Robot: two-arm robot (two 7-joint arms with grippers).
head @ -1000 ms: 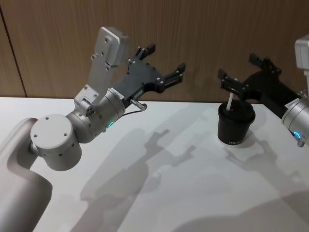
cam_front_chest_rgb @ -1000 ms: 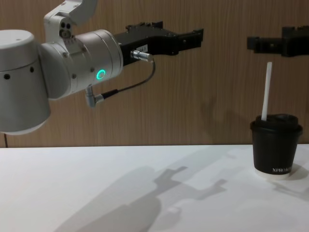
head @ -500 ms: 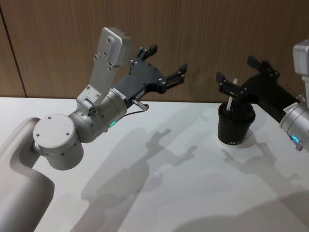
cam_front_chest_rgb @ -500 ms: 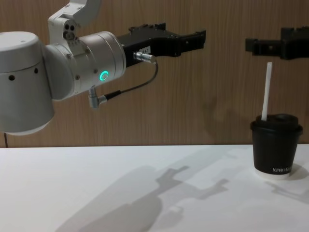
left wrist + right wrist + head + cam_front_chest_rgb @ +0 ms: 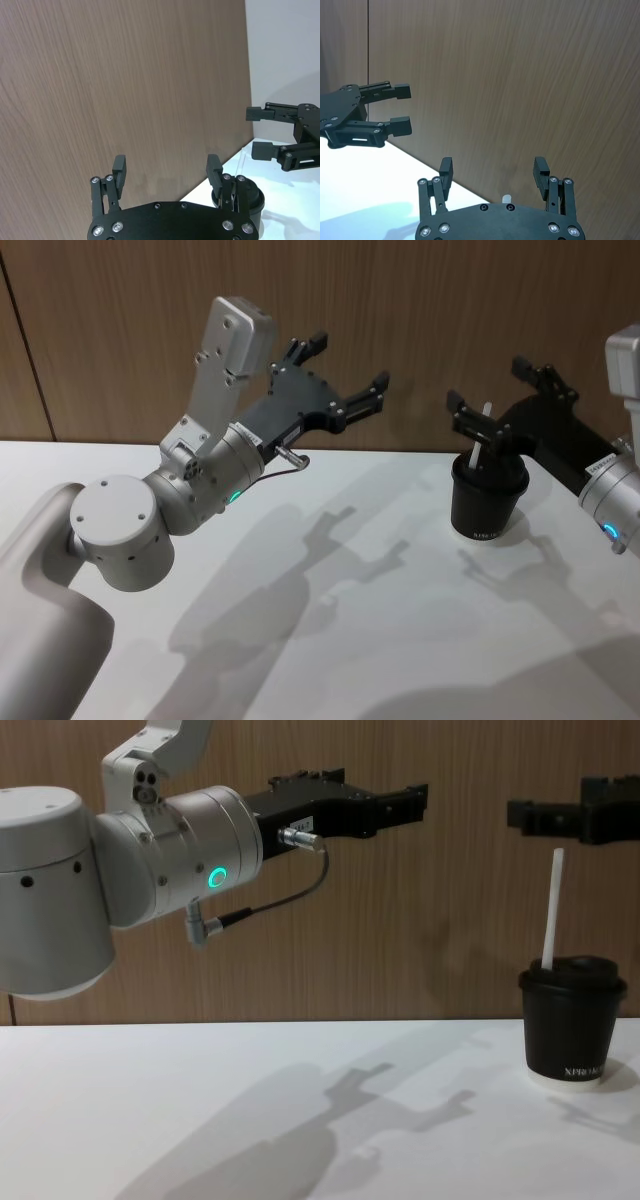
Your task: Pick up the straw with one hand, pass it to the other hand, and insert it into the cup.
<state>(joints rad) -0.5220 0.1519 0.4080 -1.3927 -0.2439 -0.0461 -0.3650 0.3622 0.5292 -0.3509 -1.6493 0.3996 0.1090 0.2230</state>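
Cup [image 5: 572,1025] sits on the white table [image 5: 400,640] over on the right, straw [image 5: 551,908] poking up out of its lid. Left gripper [image 5: 345,375] hangs mid-air, fingers spread wide, holding nothing. Right gripper [image 5: 508,392] hovers just above the straw, also wide open, not touching it.

We see a matt black paper cup [image 5: 572,1028], smooth white straw [image 5: 551,908], matt black left gripper [image 5: 346,374], brushed silver wrist [image 5: 190,850], and wood-grain wall [image 5: 420,940].
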